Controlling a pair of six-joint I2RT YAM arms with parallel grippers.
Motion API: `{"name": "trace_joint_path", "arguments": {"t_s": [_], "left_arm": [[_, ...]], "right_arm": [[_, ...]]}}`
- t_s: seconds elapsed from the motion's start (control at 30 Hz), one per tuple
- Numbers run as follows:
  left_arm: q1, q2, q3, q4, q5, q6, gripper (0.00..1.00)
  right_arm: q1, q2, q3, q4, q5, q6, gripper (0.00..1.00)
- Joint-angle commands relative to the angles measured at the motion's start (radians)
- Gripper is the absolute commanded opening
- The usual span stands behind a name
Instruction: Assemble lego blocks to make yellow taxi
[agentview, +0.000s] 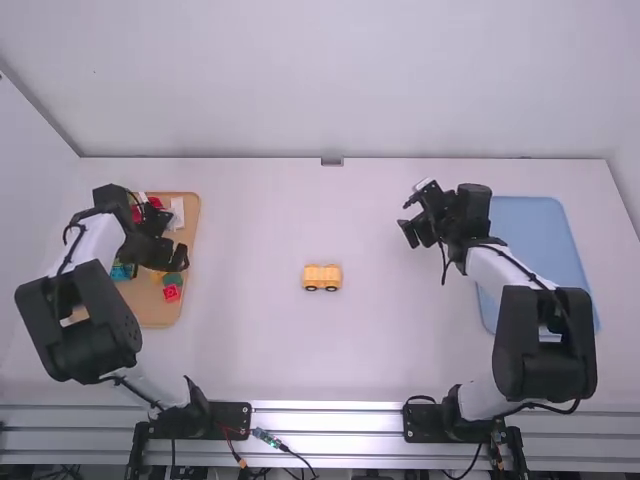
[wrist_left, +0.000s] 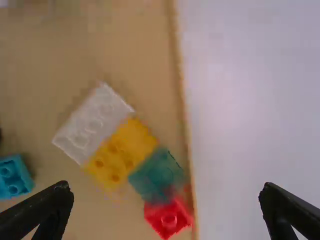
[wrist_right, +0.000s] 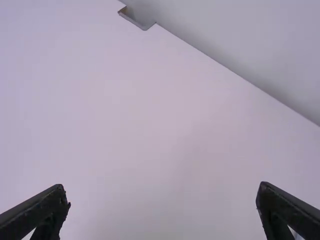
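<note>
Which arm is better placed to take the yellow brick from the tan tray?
Left, I judge: the open left claw hangs over the tan tray, close to the yellow brick. The right claw is also open, but across the table, beyond the wheeled yellow piece.

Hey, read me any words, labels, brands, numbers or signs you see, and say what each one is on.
There are none that I can read.
Wheeled yellow piece: no lettering to be made out.
White block, yellow block and red block: no print that I can make out.
Left arm and right arm: any small marking would be too small to read.
</note>
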Motion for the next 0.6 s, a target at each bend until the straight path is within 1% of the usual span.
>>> {"name": "trace_joint_path", "arguments": {"t_s": [0.0,0.1,0.2,0.3,0.47,0.57], "left_arm": [[-0.002,-0.007,0.062,-0.040,0.013,0.353,0.99],[0.003,-0.007,0.106,-0.080,0.056,0.429,0.99],[0.036,-0.007,0.123,-0.056,0.057,0.460,0.99],[0.063,0.003,0.114,-0.021,0.006,0.473,0.99],[0.101,0.006,0.106,-0.095,-0.019,0.539,0.99],[0.118,0.006,0.084,-0.090,-0.015,0.568,0.99]], "right_arm": [[0.003,-0.022,0.019,0.005,-0.021,0.002,0.99],[0.003,-0.022,0.019,0.010,-0.015,0.003,0.99],[0.005,-0.022,0.019,0.009,-0.014,0.003,0.99],[0.002,-0.022,0.019,0.006,-0.015,0.031,0.99],[0.002,-0.022,0.019,0.005,-0.015,0.033,0.99],[0.004,-0.022,0.019,0.001,-0.015,0.032,0.99]]}}
